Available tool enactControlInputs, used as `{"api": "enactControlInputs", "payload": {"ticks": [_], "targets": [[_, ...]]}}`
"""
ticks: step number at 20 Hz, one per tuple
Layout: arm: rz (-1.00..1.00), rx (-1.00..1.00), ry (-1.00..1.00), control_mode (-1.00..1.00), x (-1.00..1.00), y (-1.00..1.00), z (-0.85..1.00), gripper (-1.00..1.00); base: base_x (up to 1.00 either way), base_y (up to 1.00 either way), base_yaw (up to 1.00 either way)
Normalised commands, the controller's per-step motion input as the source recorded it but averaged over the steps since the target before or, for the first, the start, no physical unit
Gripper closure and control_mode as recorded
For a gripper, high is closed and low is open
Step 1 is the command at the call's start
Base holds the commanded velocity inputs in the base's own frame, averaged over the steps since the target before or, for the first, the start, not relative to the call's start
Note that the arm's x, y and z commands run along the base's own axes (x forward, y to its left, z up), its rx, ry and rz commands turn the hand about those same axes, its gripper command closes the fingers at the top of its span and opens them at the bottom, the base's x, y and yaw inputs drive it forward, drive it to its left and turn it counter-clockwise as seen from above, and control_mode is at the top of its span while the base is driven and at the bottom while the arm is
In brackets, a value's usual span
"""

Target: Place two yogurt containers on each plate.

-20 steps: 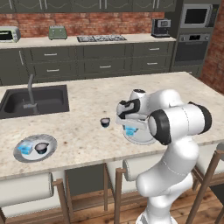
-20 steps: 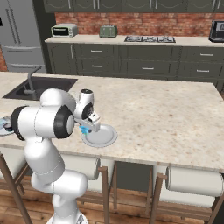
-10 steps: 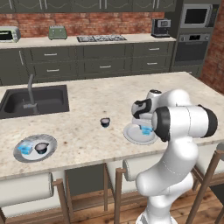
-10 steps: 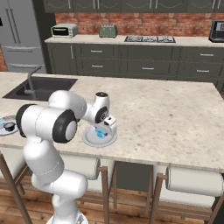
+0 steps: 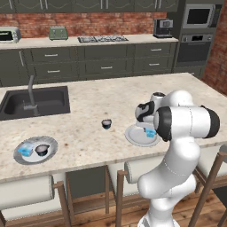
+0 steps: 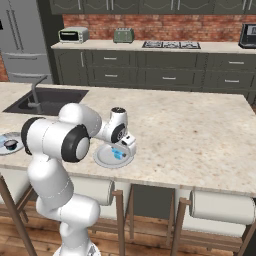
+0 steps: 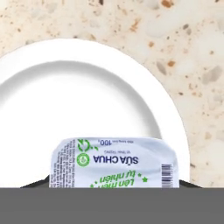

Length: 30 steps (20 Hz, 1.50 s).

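Over the near plate [image 5: 135, 137] at the counter's front edge, the gripper [image 5: 150, 131] is closed on a light blue yogurt cup [image 7: 114, 162] off-centre toward the rim, so releasing there could, I judge, tip it onto the counter [image 5: 88, 128].

sink [image 5: 37, 101] inset in speckled counter [image 5: 88, 133]; toaster [image 5: 58, 32] | toaster oven [image 5: 9, 34] | wall oven [image 5: 198, 17]

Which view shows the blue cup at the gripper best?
The hand view: the blue cup fills the foreground over the plate, label readable. In both base views it is a small blue speck beside the gripper, partly hidden.
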Motion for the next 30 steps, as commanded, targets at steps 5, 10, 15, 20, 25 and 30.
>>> {"api": "enactControlInputs", "payload": {"ticks": [5,10,15,20,25,30], "targets": [[-0.04,0.0,0.0,-1.0,0.0,0.0,-0.1,1.0,0.0,0.0,0.0],[-0.01,0.0,0.0,-1.0,0.0,0.0,-0.04,1.0,0.0,0.0,0.0],[0.0,0.0,0.0,-1.0,0.0,0.0,-0.01,-1.0,0.0,0.0,0.0],[0.0,0.0,-0.01,-1.0,0.0,0.0,0.0,-1.0,0.0,0.0,0.0],[0.0,0.01,0.0,-1.0,0.01,-0.02,0.0,-1.0,0.0,0.0,0.0],[0.0,0.0,-0.01,-1.0,0.2,-0.05,0.02,-1.0,0.0,0.0,0.0]]}}
